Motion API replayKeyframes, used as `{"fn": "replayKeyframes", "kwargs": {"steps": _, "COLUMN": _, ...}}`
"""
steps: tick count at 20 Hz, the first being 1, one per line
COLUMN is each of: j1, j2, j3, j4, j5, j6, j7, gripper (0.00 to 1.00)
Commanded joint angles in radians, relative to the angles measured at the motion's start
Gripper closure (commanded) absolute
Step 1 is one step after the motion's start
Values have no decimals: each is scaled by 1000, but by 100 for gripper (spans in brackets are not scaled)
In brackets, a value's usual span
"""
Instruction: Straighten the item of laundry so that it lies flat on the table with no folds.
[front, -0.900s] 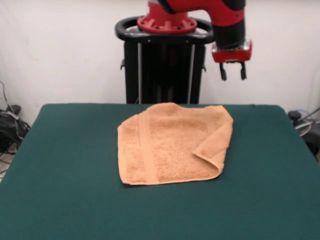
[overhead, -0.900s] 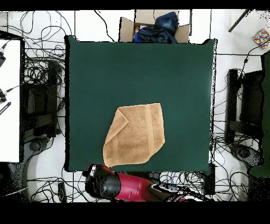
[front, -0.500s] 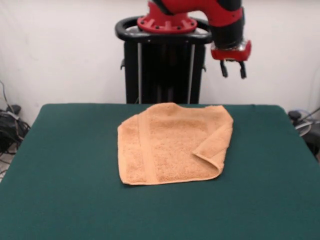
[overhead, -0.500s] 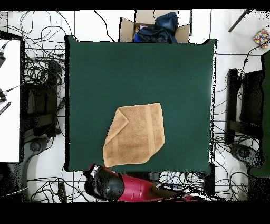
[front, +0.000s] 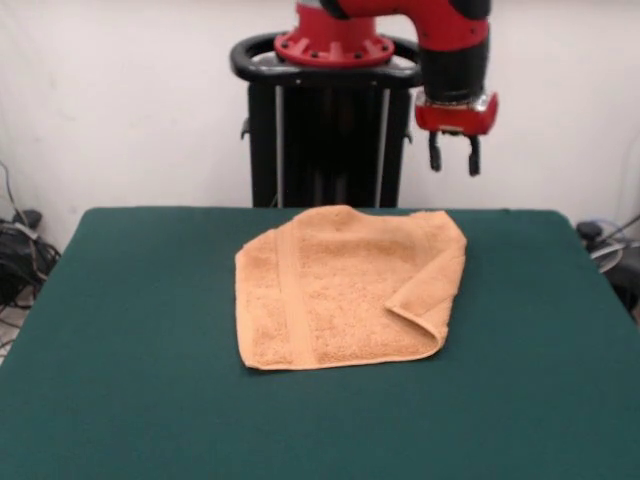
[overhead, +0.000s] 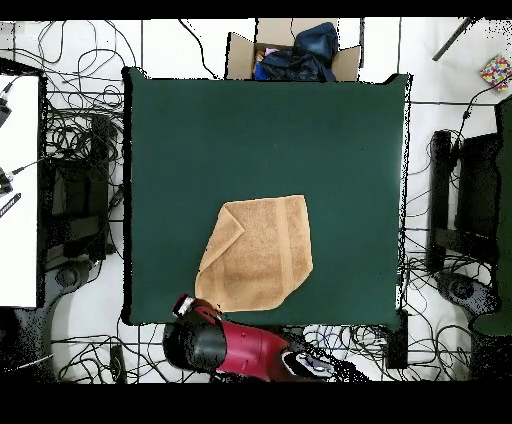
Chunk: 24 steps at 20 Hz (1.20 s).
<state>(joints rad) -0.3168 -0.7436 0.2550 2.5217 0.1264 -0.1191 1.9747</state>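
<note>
Lying on the green tabletop, the orange-tan towel sits toward the edge nearest the robot's pedestal, roughly centred across the width. In the front view one corner on the picture's right is folded back over the towel body, forming a diagonal flap whose tip points toward the middle of the cloth. A woven border band runs along the towel's left side in that view. The outline is uneven, with the far edge rounded and not square. In the overhead view the same towel shows the folded corner at its left side, and the lower corner lies close to the tabletop edge.

The gripper hangs in the air above and behind the towel's folded side, clear of the cloth and touching nothing. Its jaws stand apart with an empty gap between them, pointing downward. In the overhead view the red and black arm lies just off the tabletop edge, beside the towel's lower corner.

A cardboard box holding dark fabric stands beyond the opposite tabletop edge.
</note>
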Motion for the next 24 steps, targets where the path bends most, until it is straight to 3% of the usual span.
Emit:
{"fn": "replayKeyframes", "kwargs": {"steps": 1, "j1": 142, "j2": 16, "j3": -207, "j4": -311, "j5": 27, "j6": 128, "j7": -34, "gripper": 0}}
{"fn": "replayKeyframes", "kwargs": {"steps": 9, "j1": 236, "j2": 92, "j3": -331, "j4": -483, "j5": -92, "j6": 232, "j7": -93, "gripper": 0}}
{"fn": "replayKeyframes", "kwargs": {"steps": 17, "j1": 177, "j2": 140, "j3": -294, "j4": -592, "j5": -318, "j6": 232, "j7": -109, "gripper": 0}}
{"fn": "replayKeyframes", "kwargs": {"steps": 21, "j1": 130, "j2": 165, "j3": -238, "j4": -610, "j5": -372, "j6": 208, "j7": -59, "gripper": 0}}
{"fn": "replayKeyframes", "kwargs": {"steps": 24, "j1": 160, "j2": 182, "j3": -267, "j4": -640, "j5": -406, "j6": 213, "j7": -32, "gripper": 0}}
